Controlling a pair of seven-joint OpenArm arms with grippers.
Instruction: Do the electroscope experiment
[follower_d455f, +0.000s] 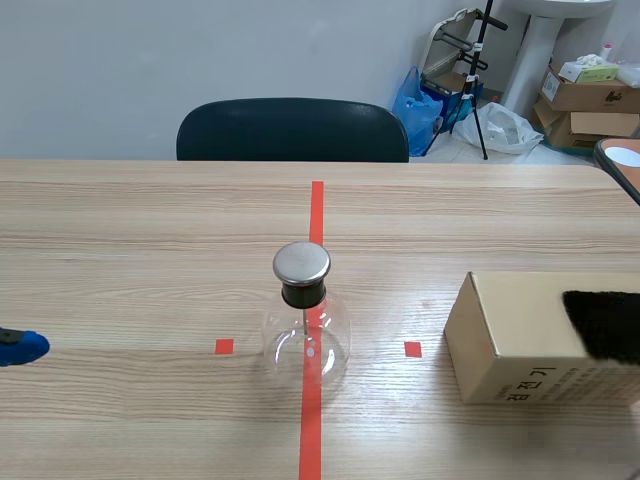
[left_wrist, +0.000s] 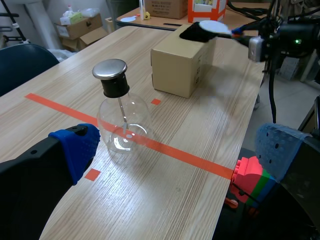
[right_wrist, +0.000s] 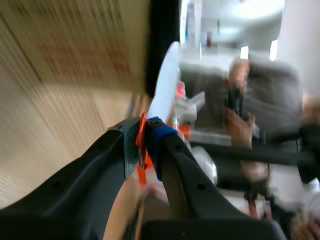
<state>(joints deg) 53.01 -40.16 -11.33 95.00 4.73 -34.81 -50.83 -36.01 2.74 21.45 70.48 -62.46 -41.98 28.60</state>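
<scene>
Your electroscope flask (follower_d455f: 305, 325) stands upright on the desk (follower_d455f: 120, 240), to the left of the cardboard box (follower_d455f: 515, 340) in the scene view, near the box but not touching it. It is a clear round glass flask with a black stopper (follower_d455f: 303, 294) in its neck and a flat metal cap (follower_d455f: 301, 262) on top. A thin rod (left_wrist: 121, 109) runs down from the stopper into the glass. The long orange-red tape line passes under the flask.

A black fuzzy pad (follower_d455f: 603, 325) lies on top of the box, at the end farthest from the flask. Your right tool (right_wrist: 146, 135) is at that same end of the box. Its fingers are pinched narrow on the orange handle (right_wrist: 141, 170) of a white disc (right_wrist: 164, 87), which sticks out ahead of the fingertips. From the left wrist view the disc sits right at the pad on the box top. You cannot tell from these pictures whether disc and pad are touching.

Your left tool (left_wrist: 180, 145) is spread wide with nothing between its fingers. It is raised over the desk, on the far side of the flask from the box and well apart from the box. The flask is ahead of it, closer to its left finger than its right. In the scene view only one blue fingertip pad (follower_d455f: 22, 346) of this tool shows.

A dark chair (follower_d455f: 292, 130) stands behind the desk, beyond the box and the flask.
</scene>
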